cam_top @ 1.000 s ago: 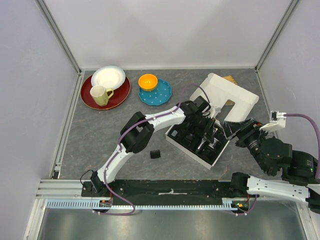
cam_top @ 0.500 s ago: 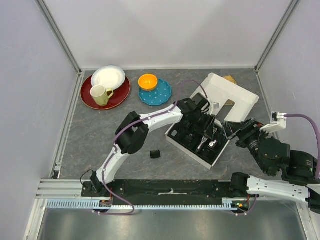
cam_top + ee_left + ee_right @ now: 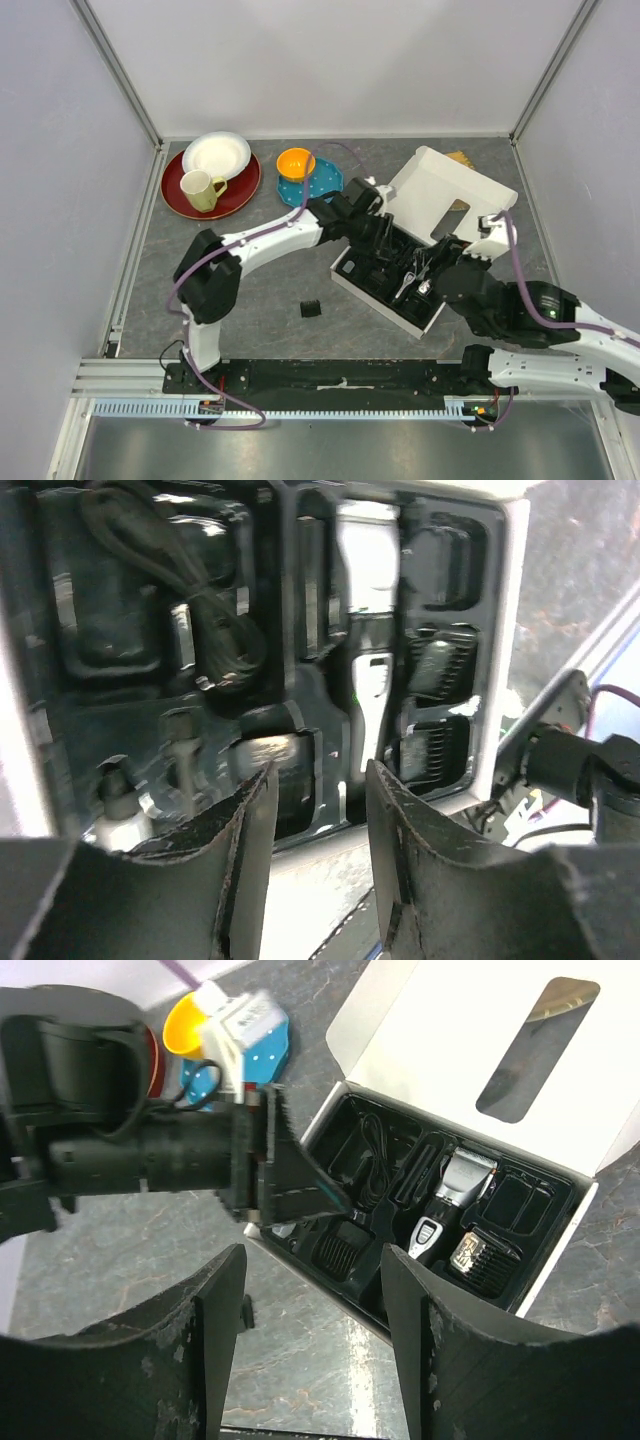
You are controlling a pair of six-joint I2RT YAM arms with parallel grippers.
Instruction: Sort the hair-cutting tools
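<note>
The black-and-silver clipper [image 3: 446, 1203] lies in the black tray of the open white box [image 3: 352, 283]; it also shows in the top view [image 3: 413, 283] and the left wrist view [image 3: 371, 670]. Black comb attachments [image 3: 340, 1250] sit in tray pockets, one [image 3: 478, 1252] beside the clipper. The coiled cord [image 3: 215, 630] lies in a tray slot. One comb attachment [image 3: 311, 308] lies loose on the table. My left gripper [image 3: 388, 255] hovers over the tray, open and empty. My right gripper [image 3: 440, 280] is open and empty above the box. I cannot make out the short cylinder.
The box lid [image 3: 450, 190] stands open at the back right. A red plate [image 3: 180, 200] with a white plate [image 3: 217, 155] and a yellow mug [image 3: 200, 190] sits at the back left. A blue plate [image 3: 320, 190] holds an orange bowl [image 3: 296, 163].
My left arm's elbow has swung left and its gripper has drawn back over the tray's left part. My right arm has moved left, in over the box.
</note>
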